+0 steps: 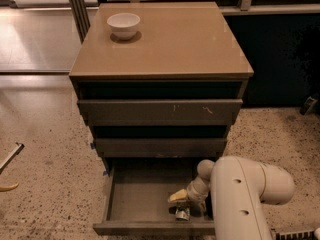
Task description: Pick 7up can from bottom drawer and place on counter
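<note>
White pincer (181,205) at five o'clock in the open grey-brown bottom drawer (135,204), upon the small silvery-ended can (182,214); it is open, not gripping. Best practice: a centred hold, then a vertical lift.

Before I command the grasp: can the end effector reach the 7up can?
Likely yes: the bottom drawer is open and the end effector sits inside it right by the 7up can, nothing between.
</note>
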{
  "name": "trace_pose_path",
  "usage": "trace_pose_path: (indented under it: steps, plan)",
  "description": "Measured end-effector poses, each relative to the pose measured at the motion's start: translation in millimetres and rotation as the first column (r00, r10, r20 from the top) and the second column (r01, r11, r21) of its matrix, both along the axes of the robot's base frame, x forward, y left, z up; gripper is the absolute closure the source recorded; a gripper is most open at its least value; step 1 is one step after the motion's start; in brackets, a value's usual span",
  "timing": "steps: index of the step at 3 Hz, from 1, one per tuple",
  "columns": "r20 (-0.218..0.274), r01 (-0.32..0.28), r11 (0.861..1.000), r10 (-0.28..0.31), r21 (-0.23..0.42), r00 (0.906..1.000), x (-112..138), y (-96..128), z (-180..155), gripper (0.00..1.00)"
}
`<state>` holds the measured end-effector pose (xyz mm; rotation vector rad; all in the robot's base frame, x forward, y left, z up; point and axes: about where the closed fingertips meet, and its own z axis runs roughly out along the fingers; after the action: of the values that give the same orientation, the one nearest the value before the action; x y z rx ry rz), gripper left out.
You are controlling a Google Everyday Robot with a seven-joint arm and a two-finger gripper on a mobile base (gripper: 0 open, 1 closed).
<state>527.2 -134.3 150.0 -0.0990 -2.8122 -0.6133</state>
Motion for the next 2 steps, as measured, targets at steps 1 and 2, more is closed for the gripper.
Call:
trace_pose_path:
  steps: [1, 2]
  plan:
    - [-0.011, -0.009, 1.0, 0.009, 0.008, 0.9999, -2.8, 8.2, -3.1, 0.0]
    - [-0.024, -0.035, 0.999, 0.035, 0.014, 0.9991, -5.8, 21.4, -7.0, 0.0]
